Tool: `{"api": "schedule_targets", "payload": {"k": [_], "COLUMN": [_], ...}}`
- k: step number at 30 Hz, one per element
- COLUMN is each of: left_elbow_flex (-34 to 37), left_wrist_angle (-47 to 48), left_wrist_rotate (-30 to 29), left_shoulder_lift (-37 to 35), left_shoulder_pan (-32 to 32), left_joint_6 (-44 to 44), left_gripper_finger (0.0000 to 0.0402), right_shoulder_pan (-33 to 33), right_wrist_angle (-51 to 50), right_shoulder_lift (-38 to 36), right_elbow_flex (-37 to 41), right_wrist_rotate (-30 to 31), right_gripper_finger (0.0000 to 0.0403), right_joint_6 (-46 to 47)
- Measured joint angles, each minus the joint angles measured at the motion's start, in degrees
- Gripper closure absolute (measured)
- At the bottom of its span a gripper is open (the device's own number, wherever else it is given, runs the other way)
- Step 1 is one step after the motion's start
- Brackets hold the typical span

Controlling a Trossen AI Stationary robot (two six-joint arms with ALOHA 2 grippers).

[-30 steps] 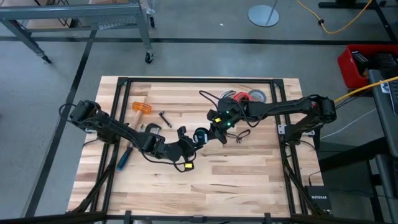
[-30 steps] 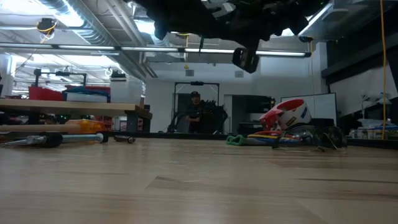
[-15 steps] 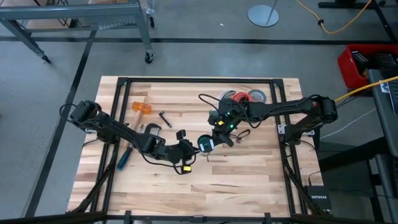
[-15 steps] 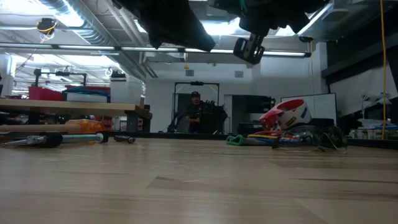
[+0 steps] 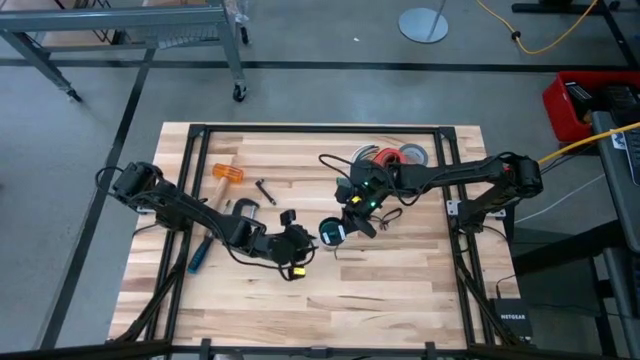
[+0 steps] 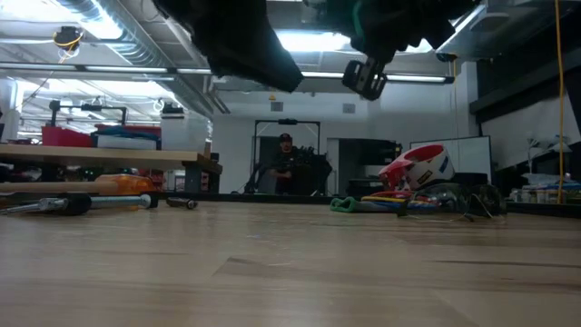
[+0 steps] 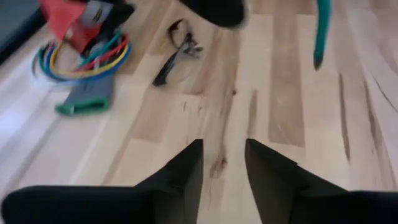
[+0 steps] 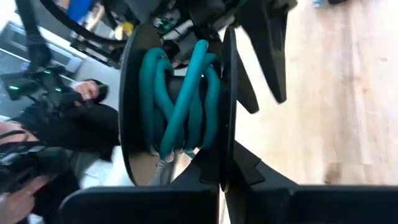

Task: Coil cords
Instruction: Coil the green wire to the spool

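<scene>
The right gripper (image 5: 345,222) hangs above mid-table, its fingers pinched on a black spool (image 8: 177,102) wound with teal cord (image 8: 180,102); in the high view the spool (image 5: 331,233) sits at about 8 o'clock from that gripper's wrist. A loose teal end (image 7: 322,31) dangles above the wood in the left wrist view. The left gripper (image 5: 303,238) hovers just beside the spool, at its 9 o'clock, its fingers (image 7: 186,174) parted by a narrow gap with nothing between them and only bare table (image 7: 273,106) showing through. A pair of black eyeglasses (image 5: 385,213) lies on the boards at 3 o'clock from the spool, near the right arm. Tape rolls (image 5: 395,155) rest toward the table's 12 o'clock edge.
</scene>
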State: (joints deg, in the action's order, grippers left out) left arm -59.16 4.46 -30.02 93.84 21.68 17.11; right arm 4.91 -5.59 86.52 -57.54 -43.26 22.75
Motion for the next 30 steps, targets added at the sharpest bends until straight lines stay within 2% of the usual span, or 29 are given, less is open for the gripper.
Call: {"api": "schedule_targets", "payload": {"k": [5,10,17,22,30], "left_elbow_flex": [0.0,0.0,-0.1,-0.1,-0.1], "left_wrist_angle": [4.1,9.9,10.7,6.1,0.6], "left_wrist_rotate": [0.0,-0.1,0.0,0.9,1.5], "left_shoulder_lift": [0.0,0.0,-0.1,-0.1,-0.1], "left_shoulder_pan": [-2.8,-5.4,-9.0,-11.1,-8.8], "left_joint_6": [9.2,15.1,12.7,11.4,7.6], "left_gripper_finger": [0.0274,0.0273,0.0273,0.0273,0.0273], "right_shoulder_pan": [0.4,2.7,7.5,10.6,15.7], "right_wrist_angle": [-4.2,-7.0,-7.0,-6.9,0.1], "right_shoulder_lift": [0.0,0.1,0.1,0.1,0.1], "right_elbow_flex": [0.0,0.0,0.0,0.0,0.1], "right_wrist_rotate": [4.5,5.8,5.3,5.2,5.3], "right_gripper_finger": [0.04,0.04,0.04,0.04,0.04], "right_joint_6": [-4.5,-5.7,-5.7,-6.7,-6.4]}}
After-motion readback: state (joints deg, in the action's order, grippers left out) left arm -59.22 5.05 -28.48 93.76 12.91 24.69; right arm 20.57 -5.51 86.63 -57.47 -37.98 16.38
